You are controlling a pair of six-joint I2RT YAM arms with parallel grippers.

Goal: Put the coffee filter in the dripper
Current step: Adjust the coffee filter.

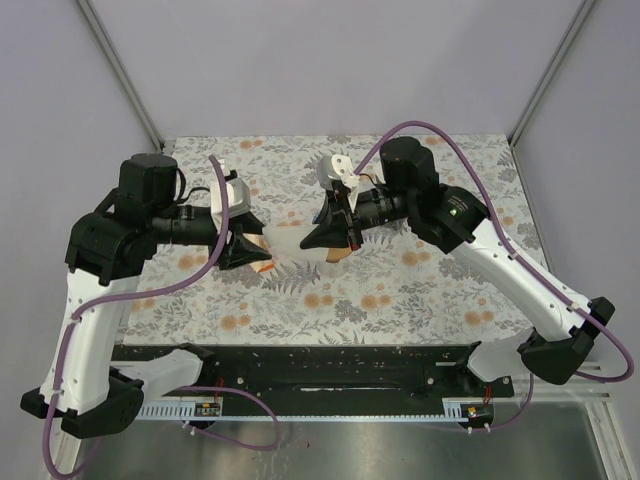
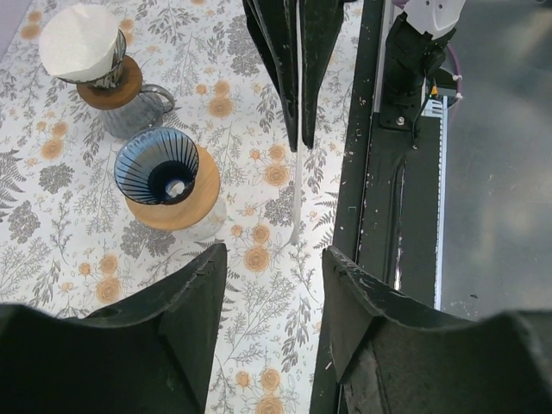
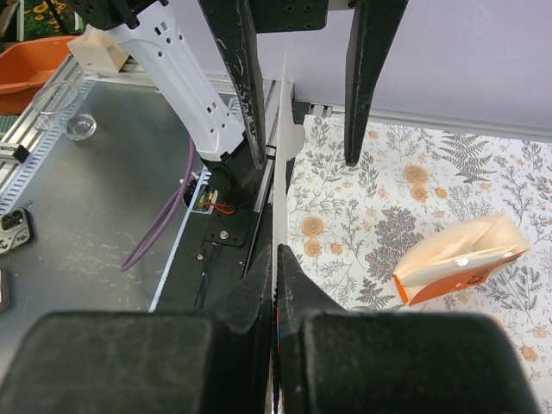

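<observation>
Right gripper [image 3: 274, 259] clamped on flat coffee filter [image 3: 281, 172], held edge-on in air. Filter's free end sits between spread fingers of left gripper [image 2: 274, 259]. Step, I judge: handover or opening of cone. Empty blue dripper [image 2: 142, 164] at 10 o'clock in left wrist view. Next: spread cone, carry over, seat it.

my tablecloth [image 1: 400, 290] is showing grey ferns and orange blooms on a white ground. the dripper [image 2: 157, 166] is looking smoky blue with dark ribs fanning inward, and its wooden collar [image 2: 197, 210] is glowing tan. the coffee filter [image 3: 279, 164] is reading plain white, like the second filter [image 2: 80, 41]. my left gripper [image 2: 273, 254] and right gripper [image 3: 276, 254] are showing matte black, the cable [image 3: 159, 224] purple, the filter pack [image 3: 457, 259] cream and orange.
</observation>
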